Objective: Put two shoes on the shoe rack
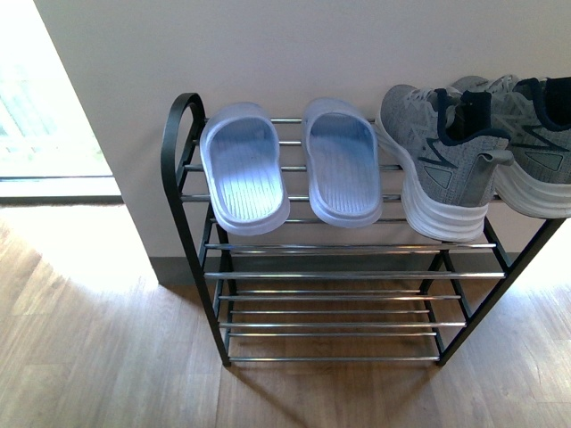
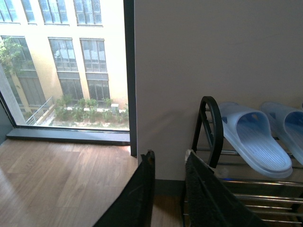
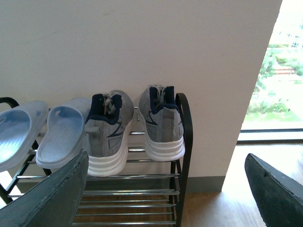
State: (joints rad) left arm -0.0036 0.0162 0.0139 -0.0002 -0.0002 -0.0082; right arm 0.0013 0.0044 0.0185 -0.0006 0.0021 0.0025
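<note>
Two grey knit sneakers with white soles stand side by side, heels out, on the top tier of the black shoe rack (image 1: pixel 183 178) at its right end: the left shoe (image 1: pixel 437 165) and the right shoe (image 1: pixel 535 143). The right wrist view shows both, one (image 3: pixel 109 135) beside the other (image 3: pixel 163 125), on the rack (image 3: pixel 184 142). My right gripper (image 3: pixel 165 189) is open and empty, back from the rack. My left gripper (image 2: pixel 169 163) is partly open and empty, near the rack's left end (image 2: pixel 213 127). Neither arm shows in the front view.
Two pale blue slippers (image 1: pixel 243 168) (image 1: pixel 341 160) lie on the top tier left of the sneakers. The lower chrome tiers (image 1: pixel 330 308) hold nothing. The rack stands against a white wall on a wooden floor (image 1: pixel 107 357). A floor-level window (image 2: pixel 66 61) is to the left.
</note>
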